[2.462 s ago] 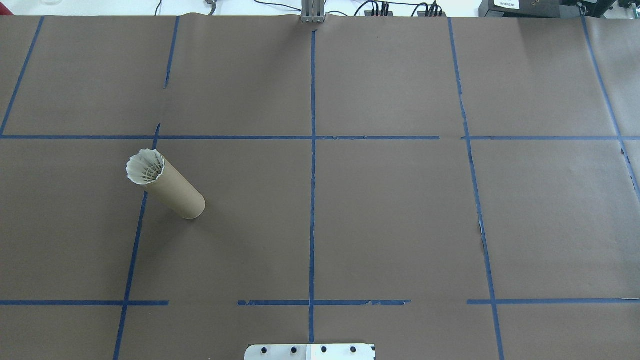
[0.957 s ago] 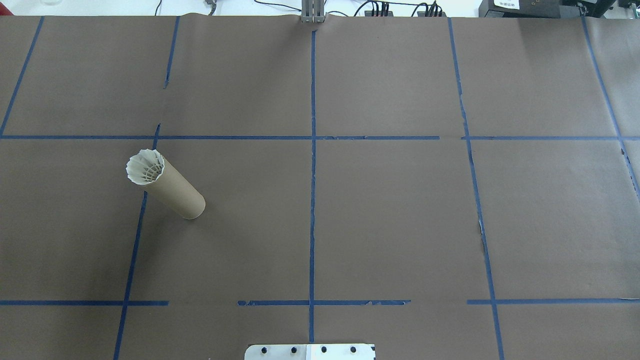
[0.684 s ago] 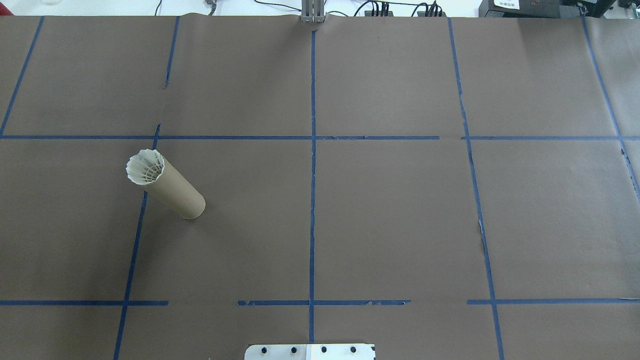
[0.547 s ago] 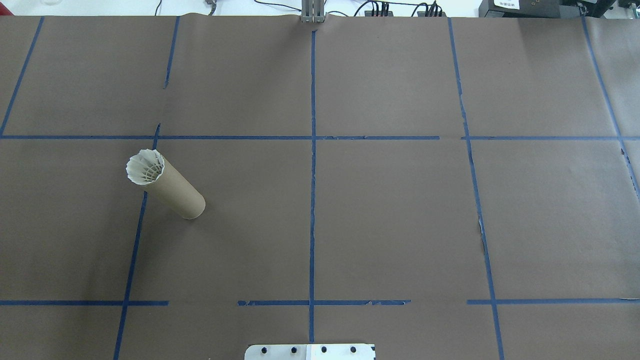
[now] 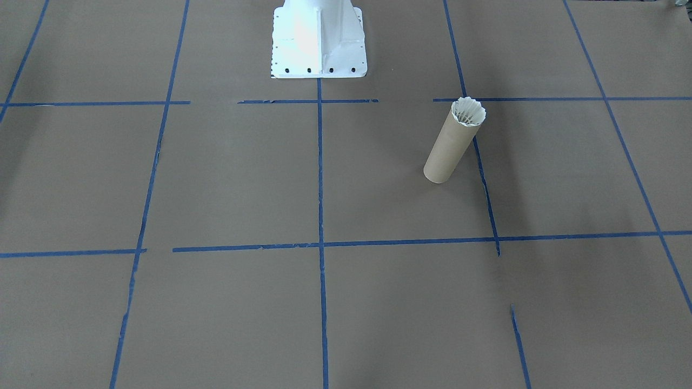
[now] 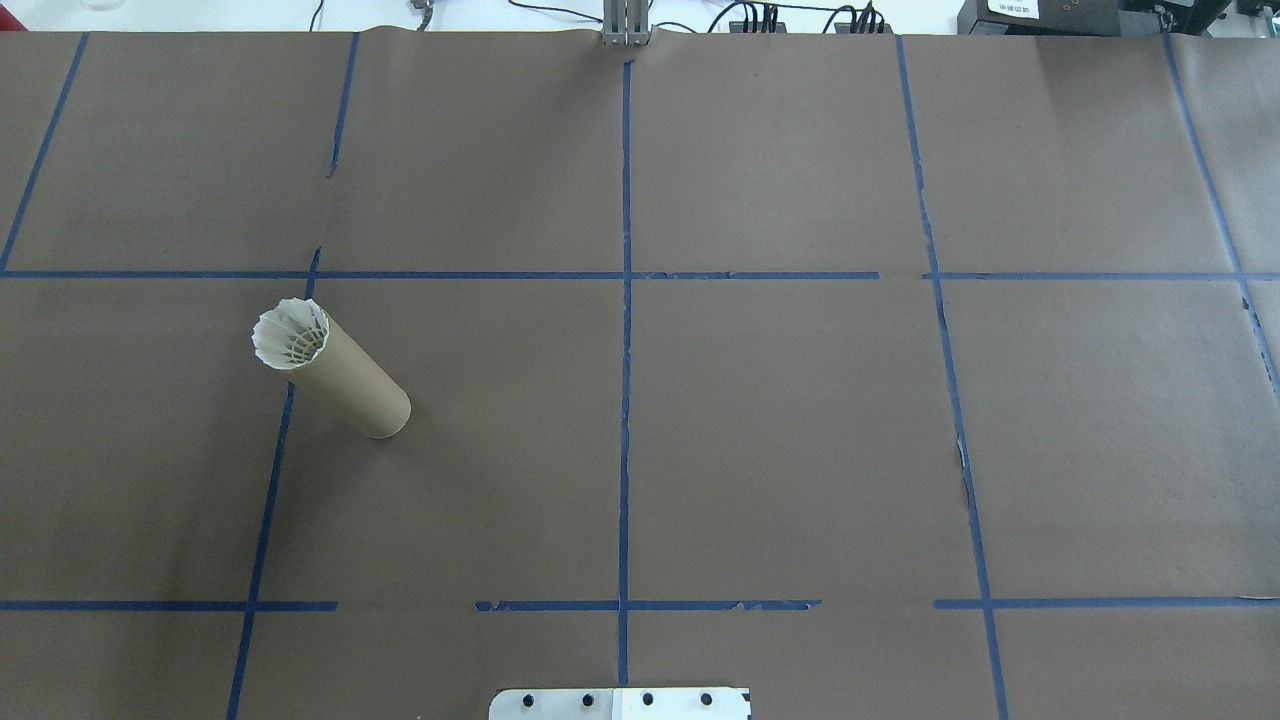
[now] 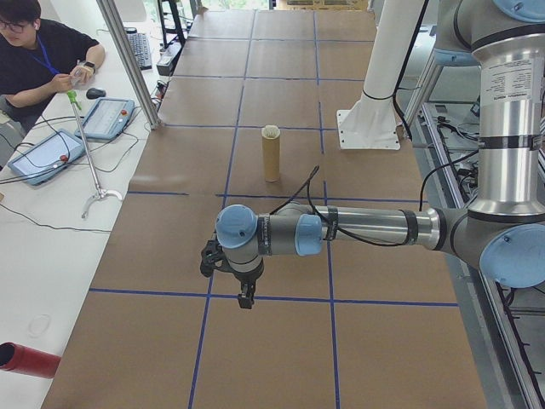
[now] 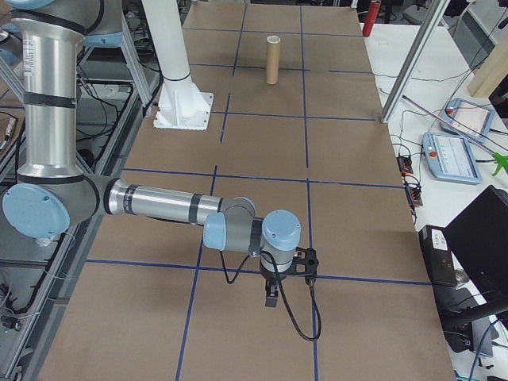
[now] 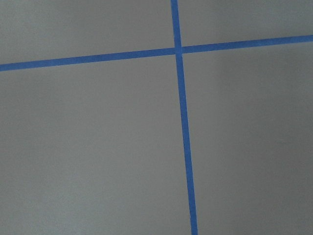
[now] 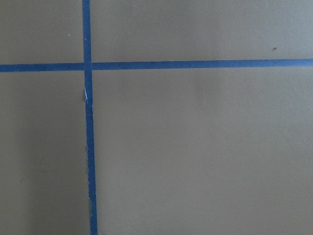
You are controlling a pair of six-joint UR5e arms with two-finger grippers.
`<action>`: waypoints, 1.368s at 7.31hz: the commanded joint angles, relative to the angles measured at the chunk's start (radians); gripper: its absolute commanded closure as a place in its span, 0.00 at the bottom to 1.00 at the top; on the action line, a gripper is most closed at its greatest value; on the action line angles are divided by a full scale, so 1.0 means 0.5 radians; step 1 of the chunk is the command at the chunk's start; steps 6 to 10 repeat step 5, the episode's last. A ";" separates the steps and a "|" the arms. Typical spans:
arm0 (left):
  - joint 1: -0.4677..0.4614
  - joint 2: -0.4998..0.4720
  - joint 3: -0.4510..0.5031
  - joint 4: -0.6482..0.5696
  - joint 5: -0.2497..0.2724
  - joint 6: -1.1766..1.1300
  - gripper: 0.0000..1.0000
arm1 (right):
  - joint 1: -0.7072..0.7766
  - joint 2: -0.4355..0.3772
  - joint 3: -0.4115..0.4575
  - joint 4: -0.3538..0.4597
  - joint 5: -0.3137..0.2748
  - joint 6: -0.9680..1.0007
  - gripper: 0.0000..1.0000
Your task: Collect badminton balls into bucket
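The bucket (image 6: 352,389) is a brown cardboard tube standing upright on the robot's left half of the table, also seen at bucket (image 5: 446,151), bucket (image 7: 271,159) and bucket (image 8: 272,63). A badminton ball (image 6: 290,335) sits in its mouth, its white feather skirt flaring just over the rim; badminton ball (image 5: 468,112). My left gripper (image 7: 244,300) hangs over the table's left end, far from the tube. My right gripper (image 8: 271,299) hangs over the right end. Both show only in the side views, so I cannot tell whether they are open or shut.
Blue tape lines (image 6: 625,300) grid the brown paper. The white robot base (image 5: 318,38) stands at mid-table. A person (image 7: 38,60) sits at a side bench with tablets (image 7: 104,118); a metal post (image 7: 128,60) and a red tube (image 7: 25,360) are there too.
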 commanded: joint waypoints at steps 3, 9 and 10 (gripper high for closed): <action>-0.006 0.008 -0.057 0.000 0.013 0.003 0.00 | 0.000 0.000 0.000 0.000 0.000 0.000 0.00; -0.006 0.012 -0.060 0.000 0.010 0.003 0.00 | 0.000 0.000 0.000 0.000 0.000 0.000 0.00; -0.006 0.012 -0.060 0.000 0.010 0.003 0.00 | 0.000 0.000 0.000 0.000 0.000 0.000 0.00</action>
